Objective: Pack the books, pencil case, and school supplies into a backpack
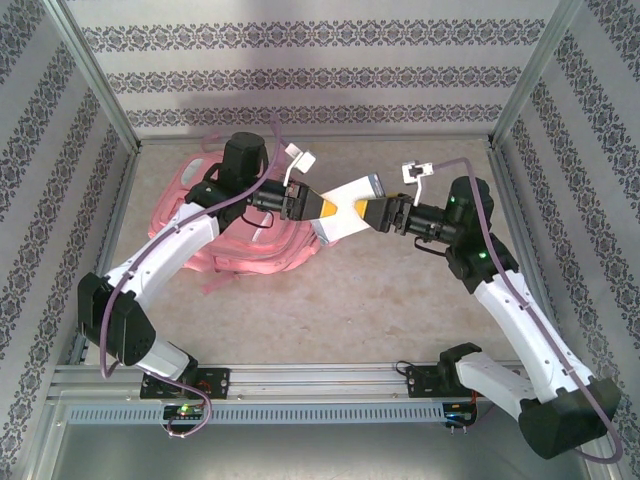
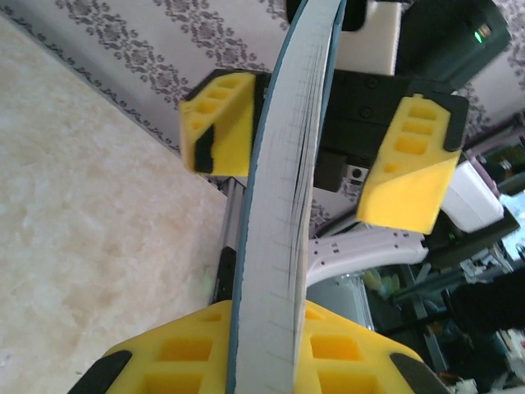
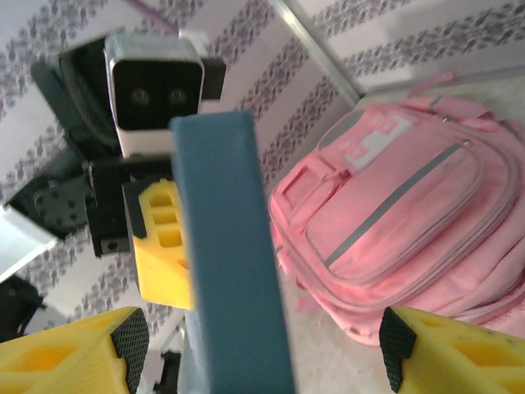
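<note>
A book (image 1: 345,212) with a mostly white cover, a dark blue-green spine and grey-white page edges hangs in the air between the two arms, right of the pink backpack (image 1: 262,252). My left gripper (image 1: 318,207) is shut on one end of it, and the page edges (image 2: 283,246) run up from between its yellow fingers (image 2: 184,357). My right gripper (image 1: 372,214) is open at the other end. Its fingers (image 3: 447,353) stand wide on either side of the book's spine (image 3: 230,263) without touching it. The pencil case and school supplies are out of view.
The backpack (image 3: 410,213) lies flat on the beige table at the back left, under my left arm (image 1: 170,250). Patterned walls and metal frame posts (image 1: 95,70) enclose the table. Bare tabletop (image 1: 350,310) lies in front of the grippers.
</note>
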